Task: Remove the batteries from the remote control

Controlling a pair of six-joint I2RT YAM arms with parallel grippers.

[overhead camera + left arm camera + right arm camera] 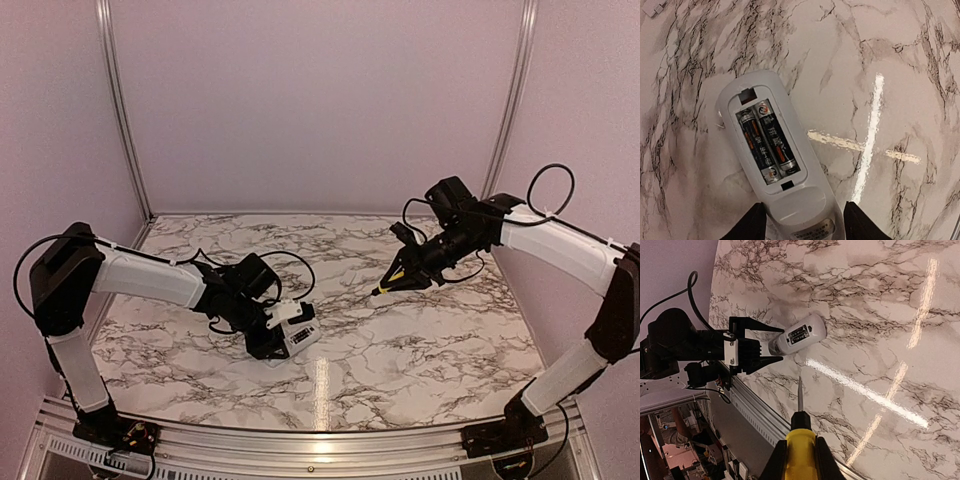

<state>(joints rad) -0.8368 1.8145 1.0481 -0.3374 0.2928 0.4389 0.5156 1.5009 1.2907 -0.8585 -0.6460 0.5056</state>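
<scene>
Marble tabletop (420, 350): left jaws grip remote control (800, 205) (batteries (767, 142) inside), right jaws yellow tool (801, 450).

The table (420, 340) is white marble, threaded all over with dark grey veins. The remote control (797, 200) is plain white. Its 2 batteries (767, 142) are black with white lettering and red-orange marks. The tool (801, 450) has a yellow handle and a dark metal tip. The fingers (754, 226) of the left gripper (807, 222) are black, and the walls (320, 100) are pale lilac.
</scene>
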